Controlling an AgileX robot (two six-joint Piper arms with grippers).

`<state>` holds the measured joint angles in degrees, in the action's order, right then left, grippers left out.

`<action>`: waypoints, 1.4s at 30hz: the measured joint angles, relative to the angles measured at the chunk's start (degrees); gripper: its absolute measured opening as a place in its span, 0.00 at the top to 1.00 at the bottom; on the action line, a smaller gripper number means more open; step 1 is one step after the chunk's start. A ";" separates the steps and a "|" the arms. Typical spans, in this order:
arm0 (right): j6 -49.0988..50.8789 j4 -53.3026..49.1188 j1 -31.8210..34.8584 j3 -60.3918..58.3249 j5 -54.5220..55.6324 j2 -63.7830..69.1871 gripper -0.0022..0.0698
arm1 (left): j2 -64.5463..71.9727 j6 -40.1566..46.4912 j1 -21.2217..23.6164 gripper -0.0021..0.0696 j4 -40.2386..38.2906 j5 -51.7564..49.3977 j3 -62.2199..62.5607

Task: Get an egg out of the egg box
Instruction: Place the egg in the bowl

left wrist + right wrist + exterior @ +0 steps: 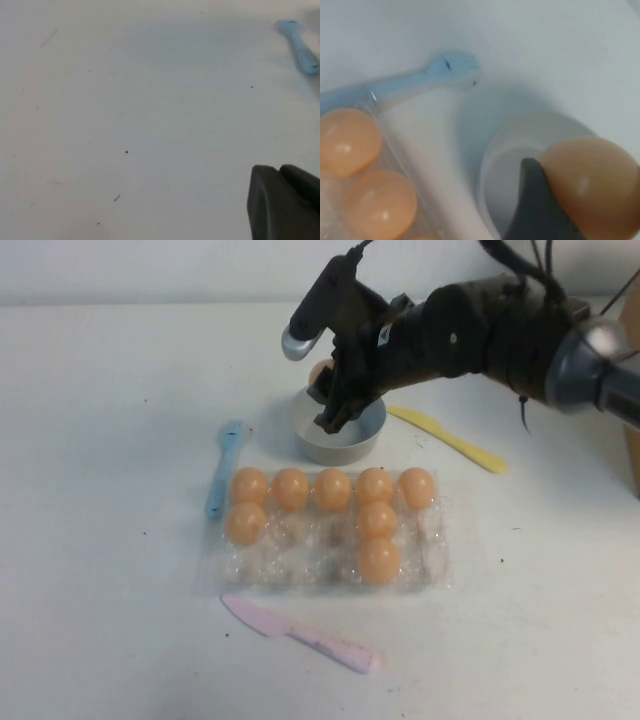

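The right gripper [330, 390] hangs over the grey bowl [340, 430], clenched on the egg [320, 371], which shows peach-orange against a dark finger [532, 210] in the right wrist view, above the bowl's rim [520, 135]. Just on the robot's side of the gripper lies the egg box [325, 540], a clear crinkly tray with eight eggs left in its cups: five along the row nearest the bowl, two in the middle row and one in the row nearest the robot. Beside the box, to the gripper's left, lies a blue fork [224, 468], its head also seen past the bowl in the right wrist view [452, 67]. To the gripper's right a yellow knife [447, 438] lies on the table [100, 590], and a pink knife [300, 633] lies beyond the box, nearest the robot. The left gripper [285, 202] sits well away over bare table, only a dark edge showing, and it is clenched on nothing
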<state>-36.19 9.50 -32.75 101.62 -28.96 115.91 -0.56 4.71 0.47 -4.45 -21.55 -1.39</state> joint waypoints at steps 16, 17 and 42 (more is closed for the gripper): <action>4.85 4.04 0.41 10.44 5.53 11.72 0.42 | 0.00 0.00 0.00 0.98 0.00 0.00 0.00; 5.40 4.04 0.74 10.81 4.97 11.72 0.42 | 0.00 0.00 0.00 0.98 0.00 0.00 0.00; 8.00 4.11 3.08 11.62 -10.35 6.33 0.55 | 0.00 0.00 0.00 0.98 0.00 0.00 0.00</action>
<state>-28.19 13.61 -29.67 113.24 -39.31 122.24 -0.56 4.71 0.47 -4.45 -21.55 -1.39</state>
